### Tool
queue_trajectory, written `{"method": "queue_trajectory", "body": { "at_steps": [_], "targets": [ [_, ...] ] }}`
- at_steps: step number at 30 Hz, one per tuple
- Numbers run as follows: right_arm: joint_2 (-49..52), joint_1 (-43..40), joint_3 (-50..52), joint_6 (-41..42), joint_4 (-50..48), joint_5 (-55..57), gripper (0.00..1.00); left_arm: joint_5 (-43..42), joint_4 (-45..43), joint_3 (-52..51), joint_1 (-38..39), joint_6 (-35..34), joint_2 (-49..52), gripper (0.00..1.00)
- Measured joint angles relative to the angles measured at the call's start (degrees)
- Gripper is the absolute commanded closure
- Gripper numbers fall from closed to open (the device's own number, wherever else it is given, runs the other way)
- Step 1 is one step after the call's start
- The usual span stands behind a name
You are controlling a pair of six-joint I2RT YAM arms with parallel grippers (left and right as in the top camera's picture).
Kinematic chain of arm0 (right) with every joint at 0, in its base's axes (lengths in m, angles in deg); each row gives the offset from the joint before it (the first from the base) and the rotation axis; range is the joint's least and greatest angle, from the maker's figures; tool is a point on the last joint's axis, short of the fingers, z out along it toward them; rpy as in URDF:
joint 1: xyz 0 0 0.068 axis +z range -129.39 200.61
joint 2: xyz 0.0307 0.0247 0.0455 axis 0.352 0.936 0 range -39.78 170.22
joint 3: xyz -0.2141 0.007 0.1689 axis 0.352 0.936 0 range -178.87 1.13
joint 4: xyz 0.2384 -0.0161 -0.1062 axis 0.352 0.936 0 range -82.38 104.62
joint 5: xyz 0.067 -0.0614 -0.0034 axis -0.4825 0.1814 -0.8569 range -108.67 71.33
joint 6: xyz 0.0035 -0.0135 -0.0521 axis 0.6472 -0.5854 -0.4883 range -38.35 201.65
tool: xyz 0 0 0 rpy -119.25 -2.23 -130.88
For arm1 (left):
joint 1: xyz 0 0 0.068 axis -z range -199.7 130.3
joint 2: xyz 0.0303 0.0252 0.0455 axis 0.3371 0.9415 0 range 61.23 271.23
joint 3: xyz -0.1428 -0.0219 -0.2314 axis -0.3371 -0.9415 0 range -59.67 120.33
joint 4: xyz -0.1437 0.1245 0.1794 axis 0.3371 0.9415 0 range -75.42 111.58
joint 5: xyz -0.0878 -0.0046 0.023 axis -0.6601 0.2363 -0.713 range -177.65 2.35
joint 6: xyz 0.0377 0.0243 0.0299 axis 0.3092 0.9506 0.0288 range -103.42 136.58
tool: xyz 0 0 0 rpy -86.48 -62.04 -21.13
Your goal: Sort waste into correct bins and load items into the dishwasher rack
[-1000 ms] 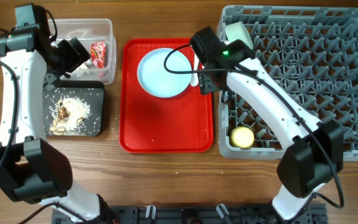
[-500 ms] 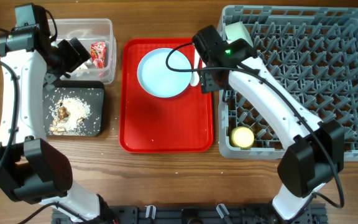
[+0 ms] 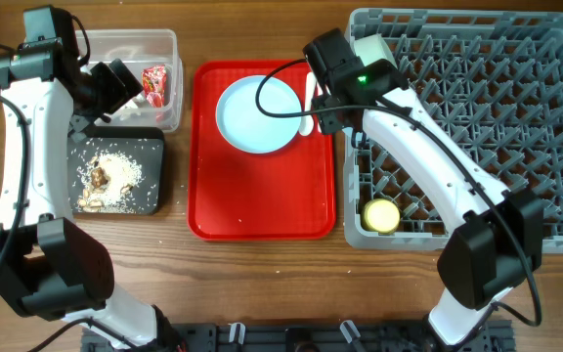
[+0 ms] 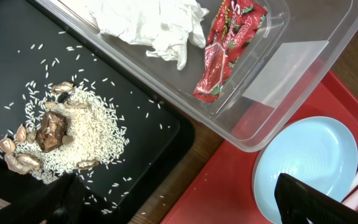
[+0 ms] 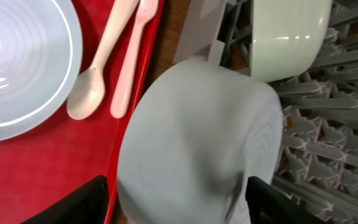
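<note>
Overhead: the sorting half looks basically done. The napkin and red wrapper are in the clear tub, and the rice with its brown scraps is on the black tray just below it. The left claw hangs over the tub's near edge. The dishwasher rack has the racked bowl in its top left corner and the yellow cup down at the bottom left. The plate and spoon lie on the red tray, which sits on the wooden surface between the bins and the rack. The right claw is over the seam between tray and rack.

Left wrist: the left claw is spread wide with nothing in it.

Right wrist: the second bowl sits at the rack's edge just below the racked bowl, tipped on its side as far as I can tell. The right claw's fingers straddle it — whether they're actually pinching it, I can't tell. The fork lies right beside the spoon at the tray's edge.

My read: waste sorted, cup and one bowl loaded, second bowl in progress — plate, spoon and fork left to go.
</note>
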Motion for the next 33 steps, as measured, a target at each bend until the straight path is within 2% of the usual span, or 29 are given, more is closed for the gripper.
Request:
{"method": "queue_trajectory", "body": {
  "at_steps": [13, 25, 27, 33],
  "targets": [
    [0.0, 0.11, -0.28, -1.55, 3.37, 5.77, 0.29, 0.0, -0.02, 0.0, 0.0, 0.0, 0.0, 0.0],
    [0.0, -5.03, -0.26, 0.81, 5.29, 9.9, 0.3, 0.0, -0.02, 0.0, 0.0, 0.0, 0.0, 0.0],
    [0.0, -5.03, -0.26, 1.05, 5.22, 9.88, 0.34, 0.0, -0.02, 0.0, 0.0, 0.0, 0.0, 0.0],
    [0.0, -5.03, -0.26, 2.64, 3.89, 9.84, 0.71, 0.0, -0.02, 0.0, 0.0, 0.0, 0.0, 0.0]
  ]
}}
